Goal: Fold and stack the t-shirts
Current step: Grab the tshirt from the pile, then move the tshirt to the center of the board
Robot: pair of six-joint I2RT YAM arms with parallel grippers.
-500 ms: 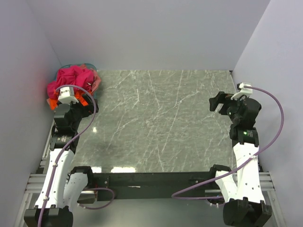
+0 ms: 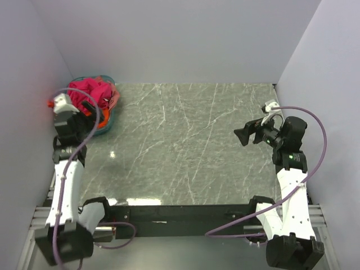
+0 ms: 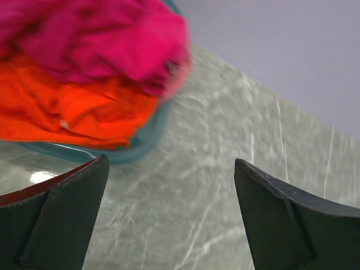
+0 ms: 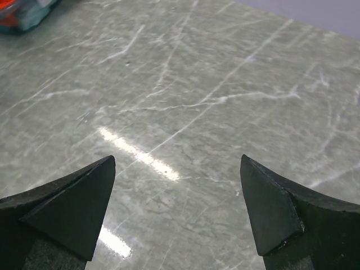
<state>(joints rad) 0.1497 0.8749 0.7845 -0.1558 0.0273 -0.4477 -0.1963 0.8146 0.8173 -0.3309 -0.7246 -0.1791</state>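
The top external camera looked down from above and behind the arm bases, taking in the whole table (image 2: 185, 146). The left wrist camera sat low and close, facing out between the fingers of the left gripper (image 3: 170, 160) at the teal basket (image 3: 147, 138) of t-shirts (image 3: 101, 45) in the far left corner, also seen from overhead. The right wrist camera faced across the tabletop from the right gripper (image 4: 178, 157), catching that basket at its top left edge.

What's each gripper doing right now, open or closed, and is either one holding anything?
Left gripper: jaws open, holding nothing.
Right gripper: jaws open, holding nothing.
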